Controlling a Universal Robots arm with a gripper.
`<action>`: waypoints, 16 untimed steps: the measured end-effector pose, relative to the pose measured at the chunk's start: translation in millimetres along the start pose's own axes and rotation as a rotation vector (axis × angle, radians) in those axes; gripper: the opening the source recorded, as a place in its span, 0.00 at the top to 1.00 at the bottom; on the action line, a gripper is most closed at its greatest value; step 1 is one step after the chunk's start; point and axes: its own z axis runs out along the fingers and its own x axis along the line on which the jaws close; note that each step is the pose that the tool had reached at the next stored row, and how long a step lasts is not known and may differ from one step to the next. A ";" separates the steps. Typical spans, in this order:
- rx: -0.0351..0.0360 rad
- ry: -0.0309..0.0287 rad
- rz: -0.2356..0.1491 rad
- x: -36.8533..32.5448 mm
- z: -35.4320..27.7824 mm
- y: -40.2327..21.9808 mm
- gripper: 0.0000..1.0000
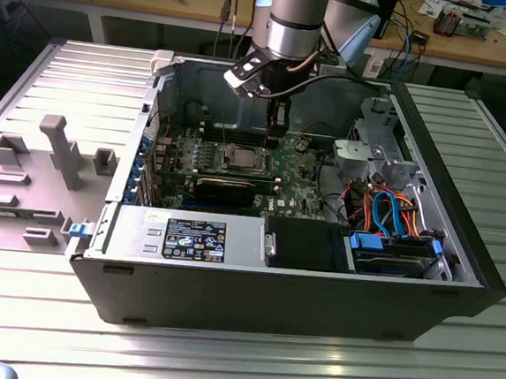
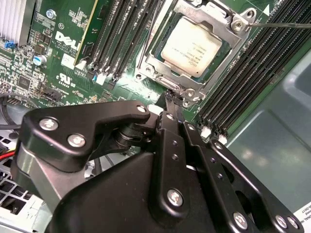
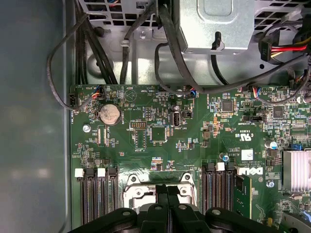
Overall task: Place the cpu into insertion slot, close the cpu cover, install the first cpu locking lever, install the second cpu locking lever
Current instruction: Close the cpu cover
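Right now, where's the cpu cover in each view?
Exterior view: cover mid-board, on the exterior view's left of the fingers.
Second wrist view: cover framing the cpu, past the fingers.
First wrist view: cover partly behind the fingers.
Shared landmark: the fingers.

Arm (image 1: 296, 16): round tube, brushed silver-grey, with a darker band where it meets the wrist.
Wrist block (image 1: 245, 72): small boxy housing, black body, pale whitish face.
Cable (image 1: 333, 79): thin and black, running off the wrist in a shallow loop toward the exterior view's right.
Jaws: matte black in both wrist views. Two narrow flat bars with straight edges, tapering to small tips.
Linkage bars (image 2: 87, 128): matte black, broad and flat with rounded ends, stacked in layers over a bulky black base.
Screws (image 2: 175, 197): bright silver round heads with socket recesses, one at each pivot. Smaller dark ones run along the centre bar.
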 end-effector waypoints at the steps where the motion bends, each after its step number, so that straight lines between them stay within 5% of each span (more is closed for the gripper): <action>1: 0.0001 -0.0001 0.000 0.0 0.0 -0.4 0.89; 7: 0.0000 0.0000 0.000 0.0 0.0 -0.5 0.89; 9: -0.0059 0.0001 0.001 -0.1 0.7 -13.7 0.89; 16: 0.0053 0.0010 -0.043 0.1 4.1 -19.7 0.89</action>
